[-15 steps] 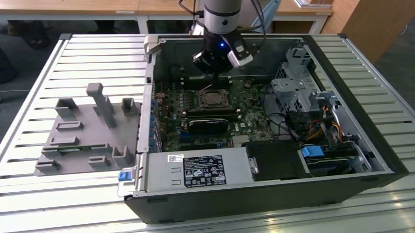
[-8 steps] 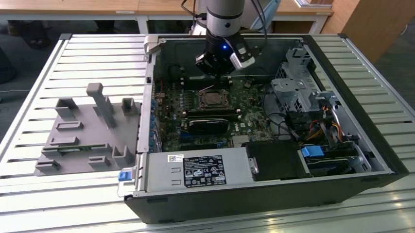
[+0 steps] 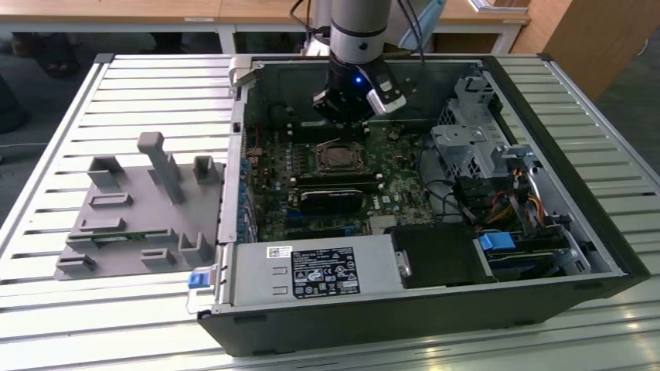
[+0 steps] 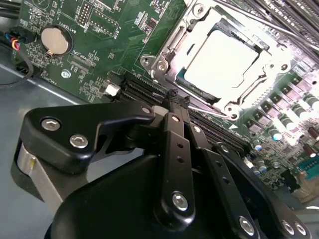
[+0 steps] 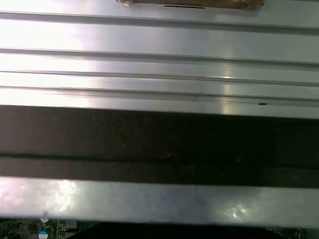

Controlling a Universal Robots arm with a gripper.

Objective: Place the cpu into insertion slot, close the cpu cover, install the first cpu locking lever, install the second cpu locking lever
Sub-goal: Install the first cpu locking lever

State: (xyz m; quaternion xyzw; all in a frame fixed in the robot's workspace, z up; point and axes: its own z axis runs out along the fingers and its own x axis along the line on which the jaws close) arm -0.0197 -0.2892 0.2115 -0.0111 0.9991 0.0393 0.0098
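Note:
The cpu (image 4: 223, 59), a flat square chip with a pale metal top, lies seated in the insertion slot (image 3: 335, 157) on the green board. The cpu cover (image 4: 166, 59), a silver frame with a square window, lies flat down around the chip. My gripper (image 4: 178, 98) hovers just beside the socket's edge with its black fingers (image 4: 174, 144) pressed together and nothing visible between them. A thin silver lever rod (image 4: 212, 110) runs along the socket rim right at the fingertips. In the exterior view my gripper (image 3: 348, 116) hangs inside the case, just behind the socket.
Long black memory strips (image 3: 332, 185) lie in front of the socket. A silver-grey power-supply box (image 3: 309, 270) fills the case's front and a metal drive cage (image 3: 469, 147) stands on the exterior view's right. A grey fixture (image 3: 134, 209) sits on the slatted table (image 5: 159, 64).

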